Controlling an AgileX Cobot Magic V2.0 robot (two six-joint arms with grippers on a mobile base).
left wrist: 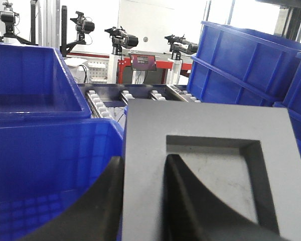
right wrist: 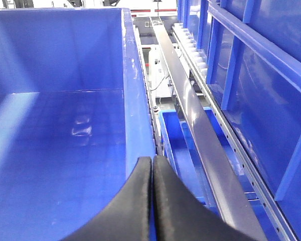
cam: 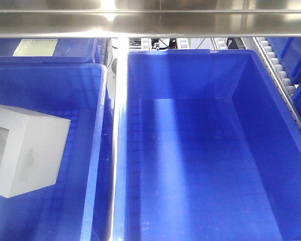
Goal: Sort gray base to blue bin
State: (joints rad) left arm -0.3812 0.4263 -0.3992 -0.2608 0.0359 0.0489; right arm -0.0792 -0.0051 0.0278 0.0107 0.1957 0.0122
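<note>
In the exterior front-facing view, a matte gray cube-like block with a square recess, the gray base (cam: 25,150), is being shown at the left edge. It lies inside the outline of a deep bright-blue plastic crate, judged to be the blue bin (cam: 98,100), near its left wall. Whether it is being rested on the gridded floor or held above it cannot be told. A second, larger blue crate (cam: 190,75) is being shown just beside it on the right, with nothing visible inside.

In the left wrist-mounted view, the gray base (left wrist: 210,125) is being gripped by the left gripper (left wrist: 143,168). One black finger (left wrist: 190,201) is being pressed inside the recess and the other against the outer left side, so a single wall is being pinched.

In the right wrist-mounted view, the right gripper (right wrist: 152,165) is being shown with its fingers pressed together, holding nothing, over the right rim of the second, larger blue crate (right wrist: 65,50).

The step in hand is being judged as the release. The block should be lowered level and close to the floor before the grip is eased. The inner finger should then be lifted straight out of the recess, so that the block is not being tipped.
</note>
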